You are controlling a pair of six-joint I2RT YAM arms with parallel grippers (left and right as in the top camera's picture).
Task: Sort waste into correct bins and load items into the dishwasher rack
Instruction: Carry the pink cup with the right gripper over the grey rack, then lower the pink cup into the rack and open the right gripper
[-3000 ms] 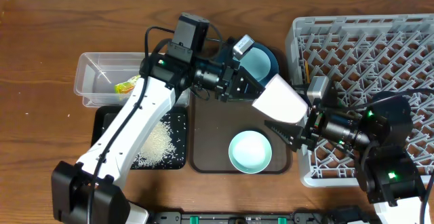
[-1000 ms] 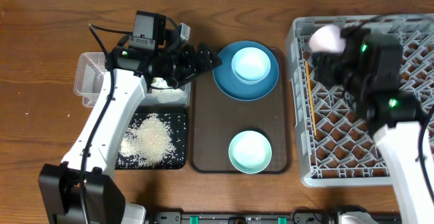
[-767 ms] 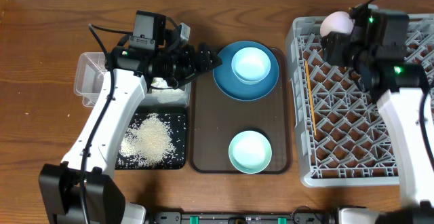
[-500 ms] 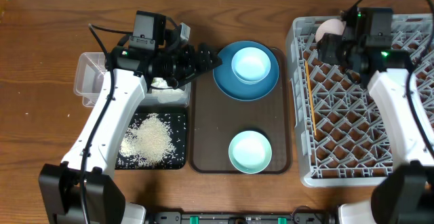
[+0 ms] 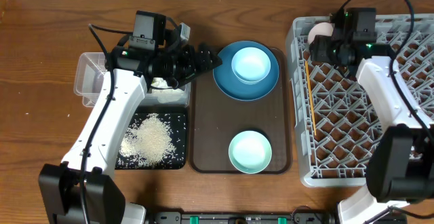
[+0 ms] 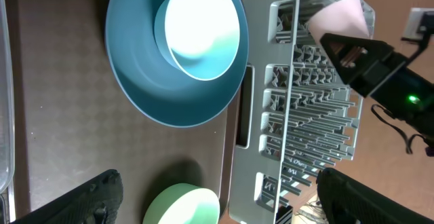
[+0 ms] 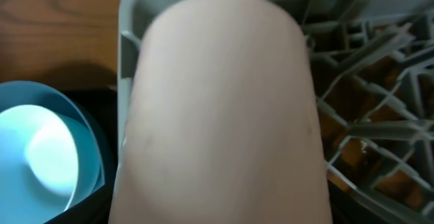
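Pink cup (image 5: 321,29) sits in the right tool (image 5: 330,42), apparently clamped though its fingers are hidden, at the rack's (image 5: 339,142) eleven o'clock corner. Left tool (image 5: 209,59) hangs open, well apart at the cup's nine o'clock, so the right arm is nearer.

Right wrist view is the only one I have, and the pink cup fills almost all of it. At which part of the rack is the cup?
Observer: The pink cup is at the far left corner of the rack, held in the right gripper.
Operator: Is something lying in the rack near it?
Observer: Yes, a thin yellow stick lies along the rack's left side.
Operator: And the other arm?
Observer: The left gripper is open and empty, beside the dark-blue plate.
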